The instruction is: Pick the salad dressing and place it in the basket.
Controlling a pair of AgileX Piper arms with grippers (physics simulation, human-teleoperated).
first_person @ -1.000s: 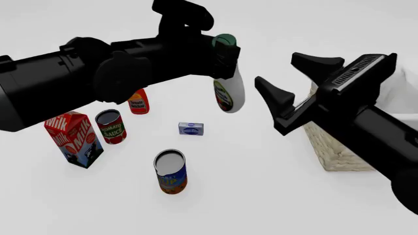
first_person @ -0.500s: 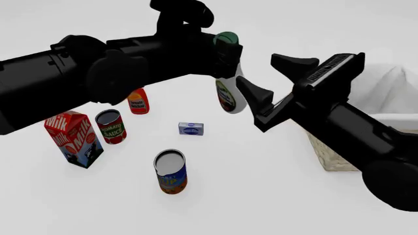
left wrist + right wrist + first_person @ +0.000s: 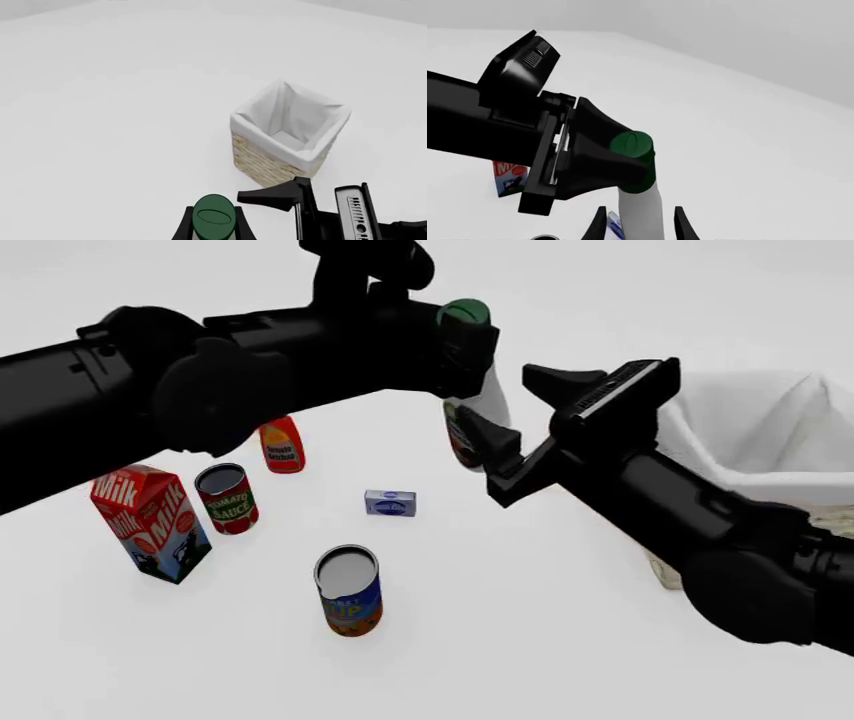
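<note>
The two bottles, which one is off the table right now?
The salad dressing, white with a green cap, held up by the left gripper. The red bottle stands on the table.

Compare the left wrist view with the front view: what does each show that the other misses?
Only the left wrist view looks down into the basket, showing its white lining with nothing inside. Only the front view shows the tabletop items: milk carton, tomato sauce can, red bottle, small blue box, and the soup can. It also shows the salad dressing's label. Both show the salad dressing held at its green cap by the left pincer, off the table, with the open right pincer close beside it.
</note>
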